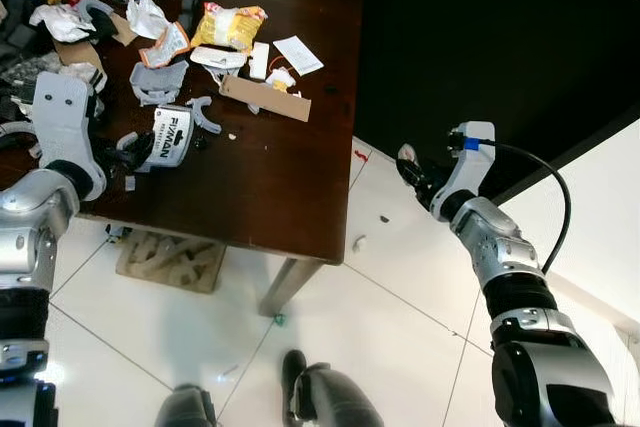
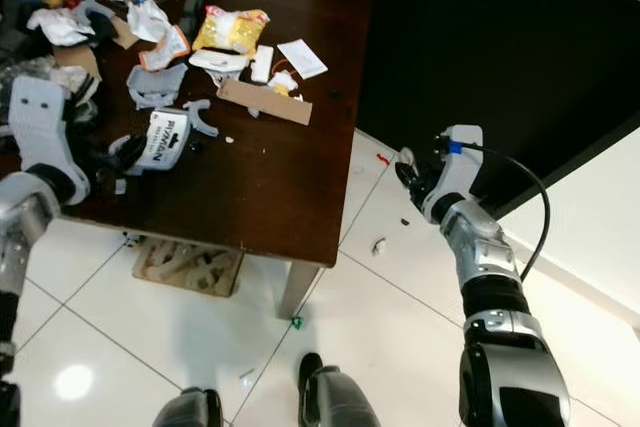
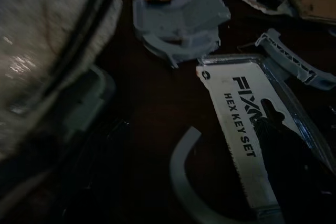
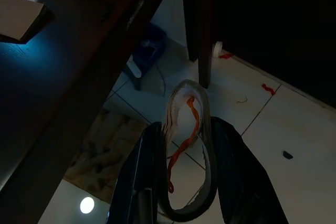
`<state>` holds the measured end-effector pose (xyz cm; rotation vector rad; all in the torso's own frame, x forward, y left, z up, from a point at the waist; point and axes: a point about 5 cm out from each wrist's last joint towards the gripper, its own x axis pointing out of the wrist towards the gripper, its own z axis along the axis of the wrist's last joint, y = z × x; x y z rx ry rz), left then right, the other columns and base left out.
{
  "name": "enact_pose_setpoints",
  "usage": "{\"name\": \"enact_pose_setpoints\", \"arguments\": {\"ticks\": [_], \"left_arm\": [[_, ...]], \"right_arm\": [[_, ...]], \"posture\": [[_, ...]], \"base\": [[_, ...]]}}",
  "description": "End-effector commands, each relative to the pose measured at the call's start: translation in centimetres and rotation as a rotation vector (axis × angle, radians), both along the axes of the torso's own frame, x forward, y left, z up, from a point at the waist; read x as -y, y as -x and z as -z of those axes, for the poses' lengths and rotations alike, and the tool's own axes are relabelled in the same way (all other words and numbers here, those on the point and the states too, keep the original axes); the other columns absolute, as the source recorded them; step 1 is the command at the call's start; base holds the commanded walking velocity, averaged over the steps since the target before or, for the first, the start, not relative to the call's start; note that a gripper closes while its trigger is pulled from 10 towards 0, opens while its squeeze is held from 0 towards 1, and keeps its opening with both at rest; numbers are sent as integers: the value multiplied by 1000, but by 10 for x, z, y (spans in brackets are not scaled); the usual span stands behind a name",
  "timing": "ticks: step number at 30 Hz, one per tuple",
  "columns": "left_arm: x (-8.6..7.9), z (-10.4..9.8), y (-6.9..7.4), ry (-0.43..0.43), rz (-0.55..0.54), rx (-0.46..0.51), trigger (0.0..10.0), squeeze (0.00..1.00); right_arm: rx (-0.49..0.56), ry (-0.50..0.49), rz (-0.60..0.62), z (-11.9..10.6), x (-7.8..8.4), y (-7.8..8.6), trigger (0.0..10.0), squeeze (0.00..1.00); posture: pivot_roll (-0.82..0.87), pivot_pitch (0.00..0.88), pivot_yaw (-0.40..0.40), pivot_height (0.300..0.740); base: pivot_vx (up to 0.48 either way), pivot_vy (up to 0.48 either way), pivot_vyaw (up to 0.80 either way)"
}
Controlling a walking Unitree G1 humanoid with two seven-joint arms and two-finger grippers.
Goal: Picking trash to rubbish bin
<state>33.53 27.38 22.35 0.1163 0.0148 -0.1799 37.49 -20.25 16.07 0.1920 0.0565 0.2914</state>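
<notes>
A white "hex key set" blister pack (image 1: 172,137) lies on the dark wooden table (image 1: 270,187) near its left front edge. My left gripper (image 1: 138,147) is at the pack's left side, open. In the left wrist view one black finger (image 3: 283,150) lies over the pack (image 3: 241,119). My right gripper (image 1: 410,169) hangs over the tiled floor beyond the table's right edge. It is shut on a pale curved scrap with an orange strip (image 4: 184,103).
More trash covers the back of the table: a yellow snack bag (image 1: 228,25), a cardboard strip (image 1: 265,97), white paper (image 1: 298,54), grey plastic pieces (image 1: 158,82). A mat (image 1: 170,259) lies under the table. Small scraps (image 1: 359,243) dot the floor.
</notes>
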Motion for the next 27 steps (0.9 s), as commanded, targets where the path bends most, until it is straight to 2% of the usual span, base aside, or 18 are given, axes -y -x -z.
{"name": "enact_pose_setpoints", "arguments": {"ticks": [1,5,8,16,18,21,22,24,27], "left_arm": [[4,11,-2,50,5,-53,10000,0],[12,20,-4,168,28,-169,10000,0],[16,23,-4,202,1,-242,10000,0],[16,21,-4,249,-43,-292,10000,0],[11,24,-1,233,-79,-341,10000,0],[10,24,0,219,-85,-346,10000,0],[5,26,5,113,-108,-357,10000,0],[4,28,8,22,-111,-360,10000,0],[6,30,11,-70,-97,-369,10000,0]], "right_arm": [[-39,4,14,10,7,6,10000,0],[-55,17,32,10,10,7,10000,0],[-61,21,41,9,11,6,10000,0],[-67,18,43,9,8,5,10000,0],[-75,17,49,10,7,4,10000,0],[-77,15,50,10,6,4,10000,0],[-78,11,51,11,6,3,10000,0],[-79,10,51,11,5,3,10000,0],[-79,6,50,11,4,3,10000,0]], "posture": [[109,348,-167,740],[109,345,-167,740],[112,342,-165,740],[128,331,-160,740],[136,327,-156,740],[139,323,-155,740],[141,321,-155,740],[144,320,-155,740],[145,317,-155,740]], "base": [[0,0,0],[0,0,0],[0,0,0],[0,0,0],[0,0,0],[0,0,0],[0,0,0],[0,0,0],[0,0,0]]}}
